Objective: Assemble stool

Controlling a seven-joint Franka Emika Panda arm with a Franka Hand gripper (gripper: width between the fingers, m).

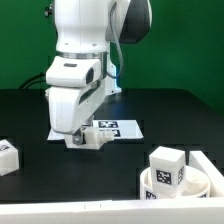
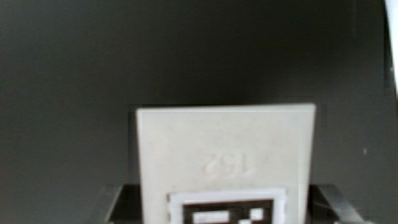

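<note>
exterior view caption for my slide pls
Claw around a white stool leg by the marker board; another leg stands in the round seat, a third sits apart.

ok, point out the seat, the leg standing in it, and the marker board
seat point(image 1: 208, 178), exterior view, right rim
leg in seat point(image 1: 167, 165), exterior view, front face
marker board point(image 1: 122, 128), exterior view, printed top

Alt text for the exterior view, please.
The gripper is down on the black table, closed on a white leg beside the marker board. Another leg sits at the exterior view's left; a third stands in the seat at its right.
</note>
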